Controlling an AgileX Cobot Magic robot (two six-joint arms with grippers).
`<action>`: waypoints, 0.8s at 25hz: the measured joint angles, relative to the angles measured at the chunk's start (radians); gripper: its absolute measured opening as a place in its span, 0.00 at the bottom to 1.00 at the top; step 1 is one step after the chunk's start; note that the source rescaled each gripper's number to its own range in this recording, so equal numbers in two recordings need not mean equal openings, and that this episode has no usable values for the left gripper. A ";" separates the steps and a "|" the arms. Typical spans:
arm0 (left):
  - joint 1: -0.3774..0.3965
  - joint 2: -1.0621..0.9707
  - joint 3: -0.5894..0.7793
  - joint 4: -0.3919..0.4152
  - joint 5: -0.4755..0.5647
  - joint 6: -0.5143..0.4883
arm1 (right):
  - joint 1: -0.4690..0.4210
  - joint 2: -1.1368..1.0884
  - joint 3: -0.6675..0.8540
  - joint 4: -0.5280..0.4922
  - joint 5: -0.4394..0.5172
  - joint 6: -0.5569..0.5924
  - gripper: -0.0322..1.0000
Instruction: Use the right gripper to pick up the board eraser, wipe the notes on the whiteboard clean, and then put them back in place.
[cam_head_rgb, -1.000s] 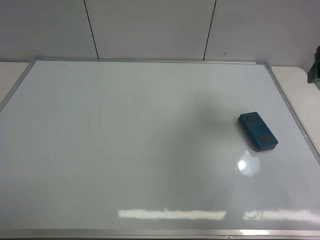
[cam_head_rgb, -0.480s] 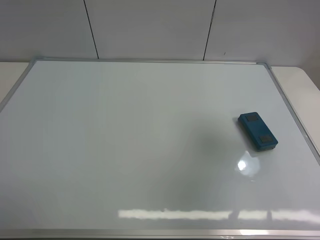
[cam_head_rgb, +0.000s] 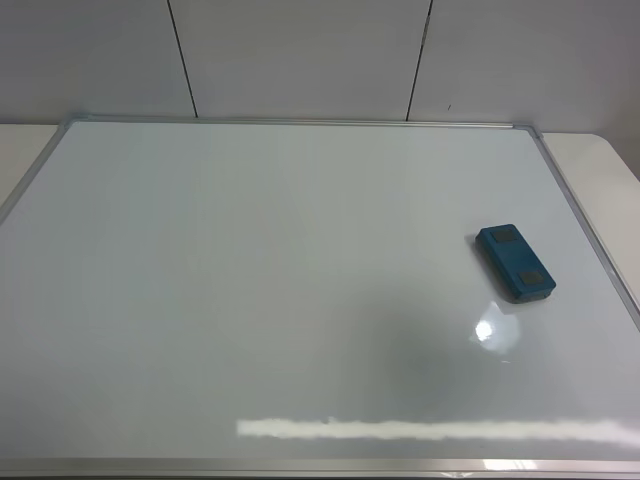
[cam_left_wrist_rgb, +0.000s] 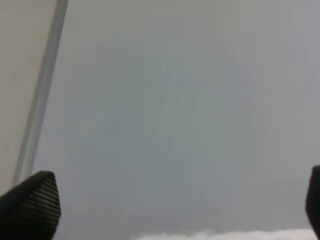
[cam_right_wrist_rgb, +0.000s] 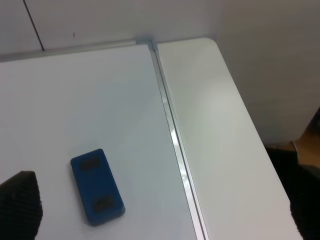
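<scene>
The whiteboard (cam_head_rgb: 250, 300) fills most of the exterior high view and lies flat with its silver frame around it. No red notes show on it in any view. The teal-blue board eraser (cam_head_rgb: 515, 263) lies on the board near its right edge, with two dark patches on top. It also shows in the right wrist view (cam_right_wrist_rgb: 97, 186), lying free beside the frame. My right gripper (cam_right_wrist_rgb: 162, 212) is open and empty, raised above the board's right edge, with both fingertips (cam_right_wrist_rgb: 20, 206) showing. My left gripper (cam_left_wrist_rgb: 172, 210) is open and empty over bare board. Neither gripper shows in the exterior high view.
A white table surface (cam_right_wrist_rgb: 215, 120) lies to the right of the board's frame (cam_right_wrist_rgb: 172, 135). A panelled wall (cam_head_rgb: 300, 55) stands behind the board. The board's left frame edge (cam_left_wrist_rgb: 42, 90) shows in the left wrist view.
A dark part of the right arm at the right edge of the exterior view one second ago has left the picture. The soft shadow on the board has drifted toward the front edge. The eraser has not moved.
</scene>
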 joint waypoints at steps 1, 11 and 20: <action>0.000 0.000 0.000 0.000 0.000 0.000 | 0.000 -0.023 0.000 0.008 0.003 -0.001 1.00; 0.000 0.000 0.000 0.000 0.000 0.000 | 0.000 -0.214 0.005 0.013 0.022 -0.001 1.00; 0.000 0.000 0.000 0.000 0.000 0.000 | 0.000 -0.329 0.087 0.016 0.074 0.000 1.00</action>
